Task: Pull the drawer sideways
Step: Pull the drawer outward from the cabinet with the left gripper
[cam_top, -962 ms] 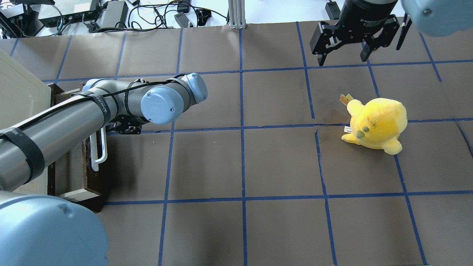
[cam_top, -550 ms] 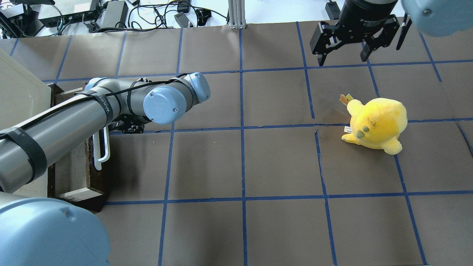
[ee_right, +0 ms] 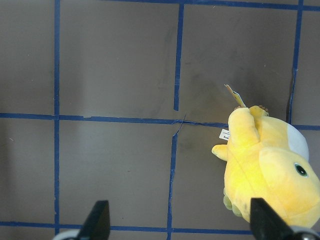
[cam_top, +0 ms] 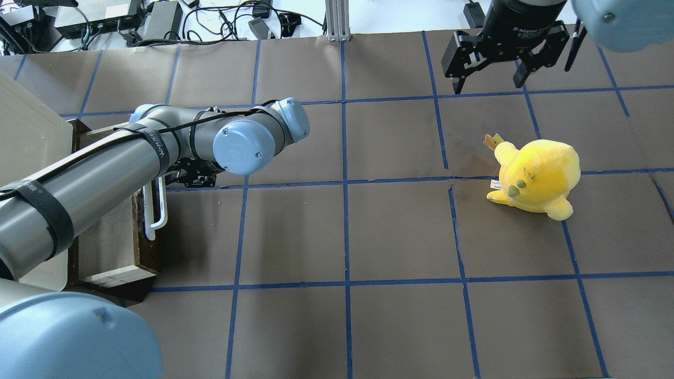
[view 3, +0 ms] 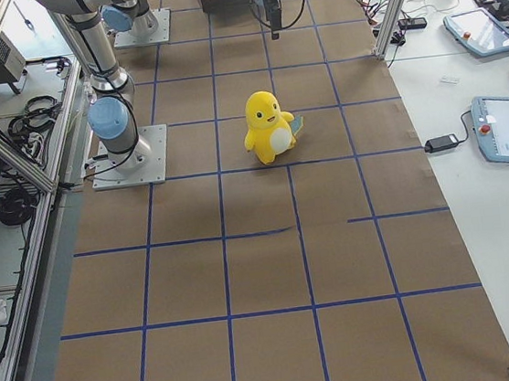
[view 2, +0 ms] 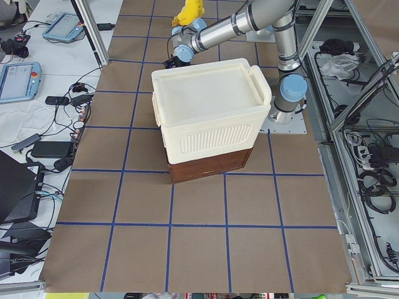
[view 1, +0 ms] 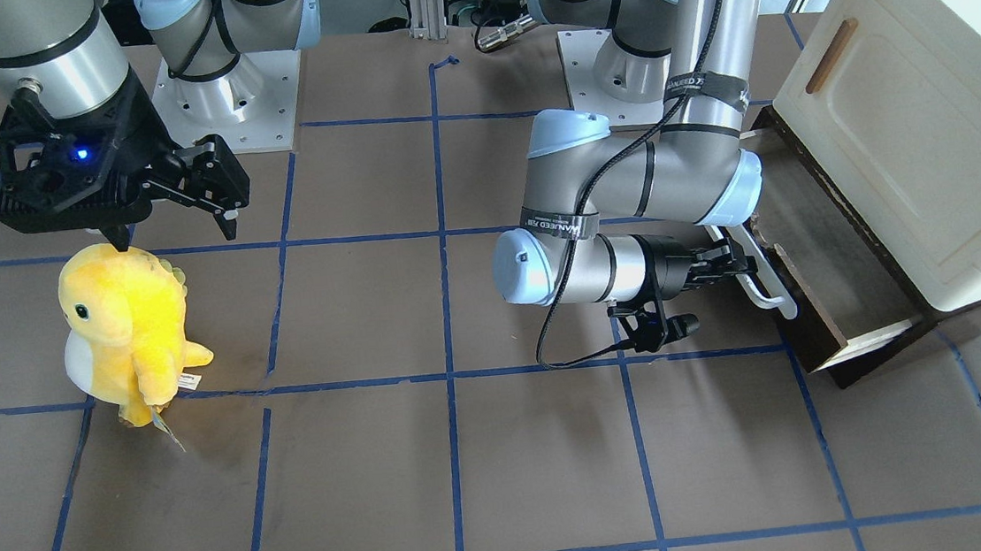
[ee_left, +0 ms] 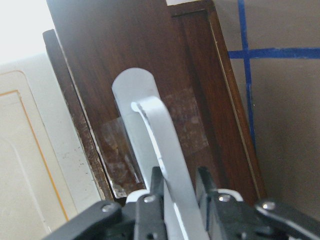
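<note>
The dark brown drawer [cam_top: 151, 263] stands partly out of the cream cabinet [cam_top: 26, 131], and its pale interior [view 1: 816, 238] shows. Its white bar handle [cam_top: 158, 210] runs along the front. My left gripper [view 1: 743, 267] is shut on the handle's upper end. In the left wrist view the fingers [ee_left: 150, 200] clamp the white bar [ee_left: 160, 135] against the brown front [ee_left: 110, 60]. My right gripper [cam_top: 488, 86] is open and empty. It hangs above the mat at the far right, away from the drawer.
A yellow plush toy [cam_top: 534, 176] stands on the mat near the right gripper, also in the right wrist view [ee_right: 270, 175]. The cabinet door [view 1: 912, 123] has a small brown handle [view 1: 831, 57]. Cables and boxes [cam_top: 158, 21] lie past the far edge.
The left gripper has moved to the right with the white handle in it. The drawer has slid further out of the cabinet. The right arm and the plush toy have not moved.
</note>
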`<action>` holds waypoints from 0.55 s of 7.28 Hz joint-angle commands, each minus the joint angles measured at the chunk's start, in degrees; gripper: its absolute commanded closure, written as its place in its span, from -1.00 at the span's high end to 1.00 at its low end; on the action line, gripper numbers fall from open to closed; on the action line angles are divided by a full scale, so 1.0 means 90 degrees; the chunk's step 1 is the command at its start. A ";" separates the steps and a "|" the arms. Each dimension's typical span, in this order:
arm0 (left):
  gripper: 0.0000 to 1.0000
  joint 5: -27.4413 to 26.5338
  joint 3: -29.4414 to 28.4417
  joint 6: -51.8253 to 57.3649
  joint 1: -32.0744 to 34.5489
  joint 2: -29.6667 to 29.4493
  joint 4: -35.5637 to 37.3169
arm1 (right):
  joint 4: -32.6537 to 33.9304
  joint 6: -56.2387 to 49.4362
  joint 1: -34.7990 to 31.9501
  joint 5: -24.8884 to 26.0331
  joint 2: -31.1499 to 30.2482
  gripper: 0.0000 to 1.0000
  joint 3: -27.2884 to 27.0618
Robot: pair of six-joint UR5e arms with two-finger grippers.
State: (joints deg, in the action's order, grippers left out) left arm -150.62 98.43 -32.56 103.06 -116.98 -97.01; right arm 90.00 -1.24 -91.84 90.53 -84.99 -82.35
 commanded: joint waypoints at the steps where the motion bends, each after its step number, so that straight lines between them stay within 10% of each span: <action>1: -0.35 0.0113 -0.0086 0.0004 0.0062 0.0000 -0.0002 | 0.0000 0.0001 0.0000 0.0000 0.0000 1.00 0.0000; 4: -0.35 0.0163 -0.0126 0.0111 0.0062 0.0000 -0.0002 | 0.0000 0.0001 0.0000 0.0000 0.0000 1.00 0.0000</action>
State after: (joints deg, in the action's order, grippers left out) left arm -149.27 97.36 -31.77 103.60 -116.98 -96.99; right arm 90.00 -1.25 -91.85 90.53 -84.99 -82.35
